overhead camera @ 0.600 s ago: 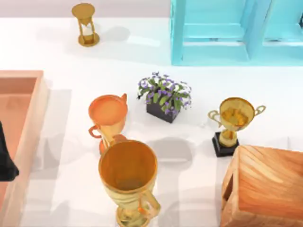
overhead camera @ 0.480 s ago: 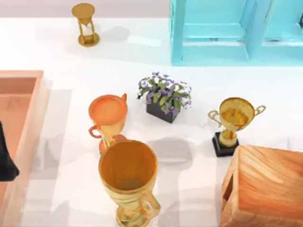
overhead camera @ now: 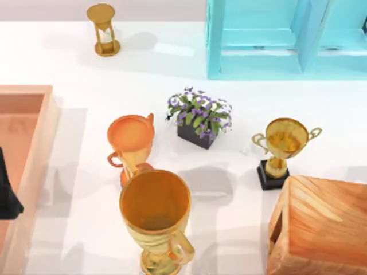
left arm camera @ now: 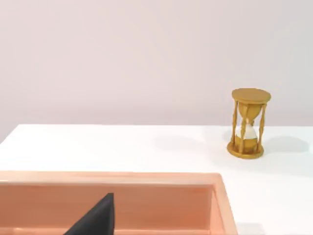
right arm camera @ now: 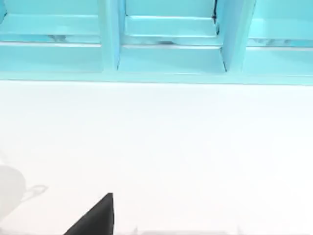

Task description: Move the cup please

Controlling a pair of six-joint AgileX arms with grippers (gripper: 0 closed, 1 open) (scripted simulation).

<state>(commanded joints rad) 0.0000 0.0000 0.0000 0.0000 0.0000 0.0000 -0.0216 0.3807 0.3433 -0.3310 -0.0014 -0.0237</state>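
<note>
White table (overhead camera: 114,74), pale wall (left arm camera: 146,58) — turquoise shelving (overhead camera: 258,40)

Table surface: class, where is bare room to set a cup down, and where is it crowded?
Free: between hourglass and flower pot, and the table beside the pink tray. Crowded: around the orange cup, large gold cup, trophy and wooden box.

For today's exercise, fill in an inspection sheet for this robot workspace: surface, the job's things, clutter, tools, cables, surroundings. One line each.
Surface: white table, shadows on it.
Job's things: three upright cups: orange cup, large gold cup in front of it, small gold trophy cup on a black base, to the right.
Clutter: flower pot at centre; hourglass at back left; wooden box at front right.
Tools: dark part of the left arm at the left edge, over the tray.
Cables: nothing seen.
Surroundings: peach tray at left; turquoise shelf at back right; plain wall behind.
</note>
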